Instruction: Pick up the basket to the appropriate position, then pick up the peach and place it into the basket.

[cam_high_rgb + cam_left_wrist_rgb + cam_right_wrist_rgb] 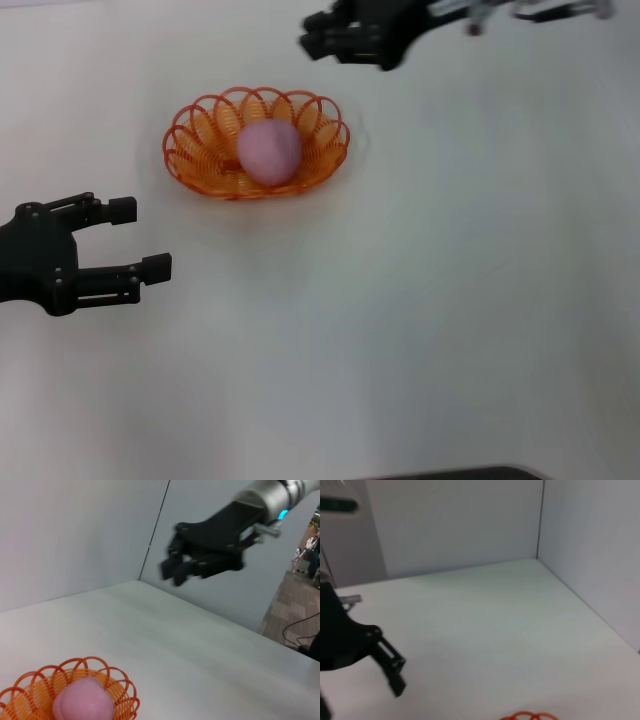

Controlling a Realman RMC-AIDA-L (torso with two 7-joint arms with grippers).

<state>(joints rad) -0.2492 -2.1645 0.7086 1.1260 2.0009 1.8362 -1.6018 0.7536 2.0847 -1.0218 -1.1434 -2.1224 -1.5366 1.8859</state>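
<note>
The orange wire basket [200, 150] stands on the white table, left of centre and toward the back. The pink peach [268, 152] lies inside it. My left gripper [140, 238] is open and empty, well above the table, in front of the basket and to its left. My right gripper [310, 32] is raised behind the basket and to its right; it is empty and its fingers are nearly closed. The left wrist view shows the basket [125, 700] with the peach [82, 702] in it and the right gripper [172, 562] above. The right wrist view shows only a bit of the basket's rim [527, 715] and the left gripper [395, 672].
The white table [450, 300] is walled by pale panels [75, 535] at the back and side. A dark edge [450, 474] shows at the table's front.
</note>
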